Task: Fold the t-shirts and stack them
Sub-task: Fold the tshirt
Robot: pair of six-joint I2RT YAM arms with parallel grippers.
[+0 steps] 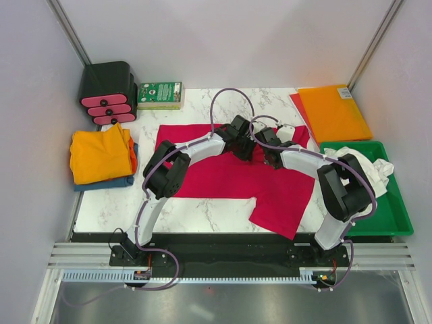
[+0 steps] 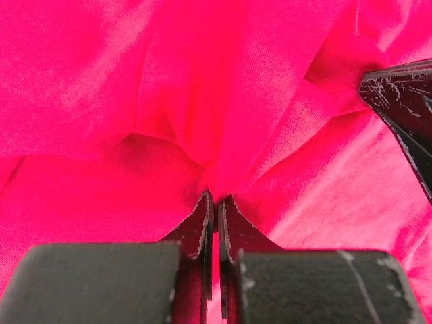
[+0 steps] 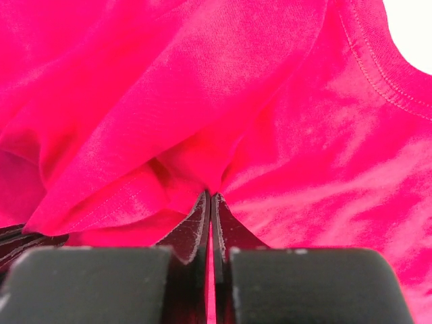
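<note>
A crimson-red t-shirt [image 1: 223,177] lies spread across the marble table, one sleeve hanging toward the near right edge. My left gripper [image 1: 244,147] is shut on a pinch of the red cloth [image 2: 202,121] near the shirt's far middle. My right gripper [image 1: 268,154] is shut on a fold of the same cloth [image 3: 202,135] just to the right of it. The right gripper's fingertip shows at the right edge of the left wrist view [image 2: 405,108]. A folded golden-yellow t-shirt [image 1: 100,154] lies on a blue one [image 1: 108,182] at the left. A white t-shirt [image 1: 361,169] lies crumpled in the green tray [image 1: 385,216].
A stiff orange plastic sheet [image 1: 332,111] lies at the far right. A black chest with pink drawers [image 1: 108,94] and a green book [image 1: 160,94] stand at the far left. The table's near edge runs just above the arm bases.
</note>
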